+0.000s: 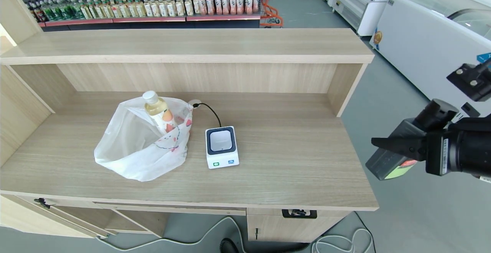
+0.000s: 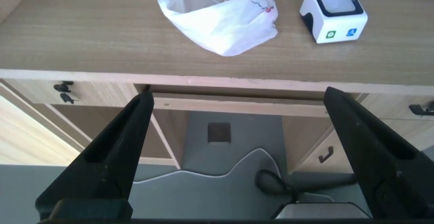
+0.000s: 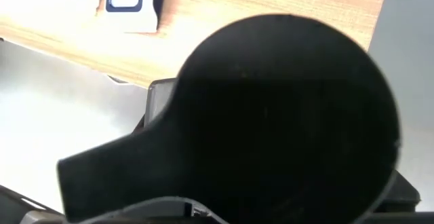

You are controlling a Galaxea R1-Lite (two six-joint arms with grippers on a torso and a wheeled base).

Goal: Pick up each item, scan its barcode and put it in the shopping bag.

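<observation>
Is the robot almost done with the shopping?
One bottle already sits in the shopping bag. The right gripper holds a dark packet off the right end of the counter, away from the scanner. Scanning and bagging it are left.

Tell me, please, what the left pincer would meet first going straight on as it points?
Likely the counter's front edge; the left pincer might instead enter the opening beneath, as depth is unclear.

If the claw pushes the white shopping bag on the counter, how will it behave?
The shopping bag looks thin and crumpled, so it would probably fold and slide rather than hold its shape. The bottle leans inside with its cap above the rim, so a push may tip it. The dark box, dropped in, could flatten its soft opening.
</observation>
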